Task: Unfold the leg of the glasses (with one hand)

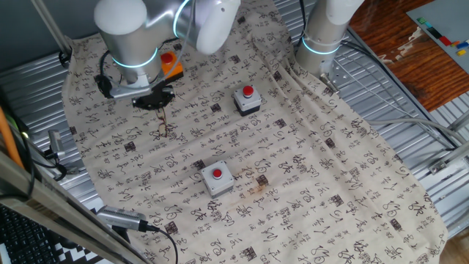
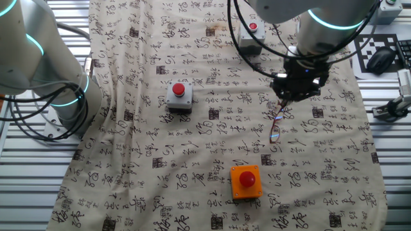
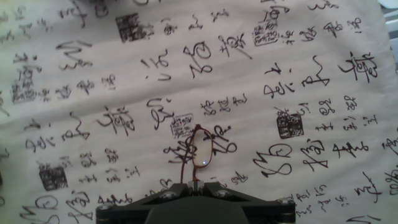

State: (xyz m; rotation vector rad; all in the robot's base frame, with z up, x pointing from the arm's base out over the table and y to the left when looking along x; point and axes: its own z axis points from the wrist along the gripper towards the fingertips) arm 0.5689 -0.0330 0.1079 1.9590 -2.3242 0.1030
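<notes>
Black two-finger claw (image 3: 194,185) pinches the thin reddish-brown wire-rimmed glasses (image 3: 200,149), which hang below it above the calligraphy-printed cloth (image 3: 93,81); whether the leg is unfolded cannot be told.

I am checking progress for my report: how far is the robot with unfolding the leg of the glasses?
Done: the gripper has reached the glasses and holds them at one end, hanging above the cloth. In hand: the grasp. Left: whether the leg is opened cannot be told from these views.

A printed cloth (image 1: 308,169) covers the desk (image 1: 410,103). Three button boxes sit on it: two grey ones (image 1: 217,178) (image 1: 248,100), and an orange one (image 2: 246,181) beyond them.
</notes>
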